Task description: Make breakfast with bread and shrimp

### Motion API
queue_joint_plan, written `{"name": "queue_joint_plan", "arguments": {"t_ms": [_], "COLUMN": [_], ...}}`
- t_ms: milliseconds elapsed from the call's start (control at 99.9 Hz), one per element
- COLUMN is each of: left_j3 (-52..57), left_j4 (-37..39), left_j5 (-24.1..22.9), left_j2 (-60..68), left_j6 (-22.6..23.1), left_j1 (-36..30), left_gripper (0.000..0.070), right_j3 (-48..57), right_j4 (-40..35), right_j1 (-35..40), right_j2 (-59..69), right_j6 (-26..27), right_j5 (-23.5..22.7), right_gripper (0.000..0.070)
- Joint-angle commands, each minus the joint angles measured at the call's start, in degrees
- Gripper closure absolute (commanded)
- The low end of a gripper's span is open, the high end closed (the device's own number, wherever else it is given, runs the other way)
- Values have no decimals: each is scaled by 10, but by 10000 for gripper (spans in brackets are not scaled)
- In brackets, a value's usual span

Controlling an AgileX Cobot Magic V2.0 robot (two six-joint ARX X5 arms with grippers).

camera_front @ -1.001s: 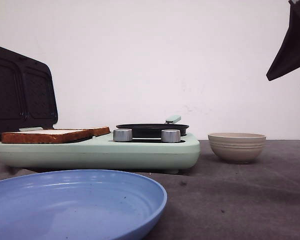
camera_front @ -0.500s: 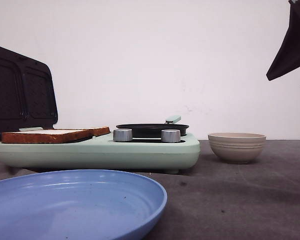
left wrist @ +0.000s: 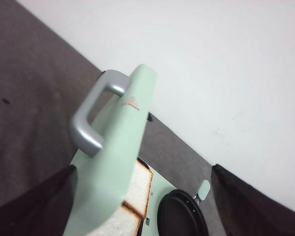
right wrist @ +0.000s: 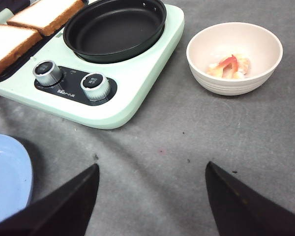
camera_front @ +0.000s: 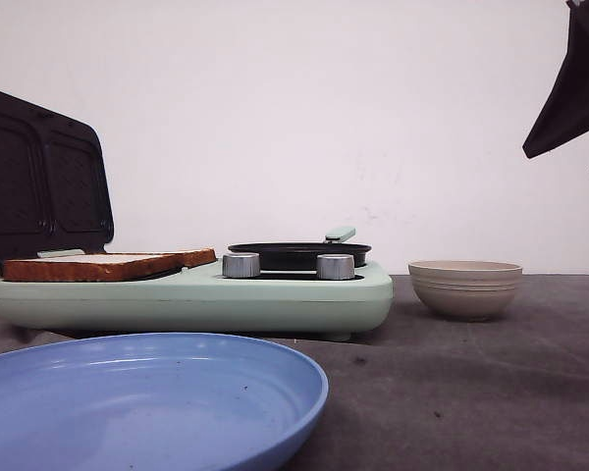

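Two bread (right wrist: 24, 27) slices lie on the open mint appliance's (right wrist: 132, 78) grill side. Shrimp (right wrist: 229, 66) pieces sit in one beige bowl (right wrist: 233, 83). One blue plate (camera_front: 147, 402) at the surface's near edge. Both claws: fingers spread apart, holding nothing.

"Did anything move since a second ago?"

"No. In the front view I can't see a single change. Nothing has shifted at all."

"Not even a little bit?"

"Not that I can tell. It all looks just the same as before."
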Motion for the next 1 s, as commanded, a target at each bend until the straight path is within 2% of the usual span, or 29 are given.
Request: {"name": "queue_joint_plan", "arguments": {"t_ms": [0, 380, 861, 991], "left_j3": [16, 21, 21, 21], "left_j4": [6, 66, 163, 186], "left_j5": [5, 47, 92, 121], "left_j2": [24, 136, 240, 261], "left_j6": [-10, -16, -67, -83], "left_j1": [4, 4, 3, 0], "left_gripper": [236, 236, 236, 236], "right_j3": [3, 3, 3, 3], "right_j4": [4, 4, 4, 4], "right_j1": [3, 3, 3, 3], "right_j2": [2, 2, 2, 2], "right_j6": [4, 4, 4, 4], "right_j5": [0, 0, 0, 0], "right_gripper": [285, 285, 285, 285]}}
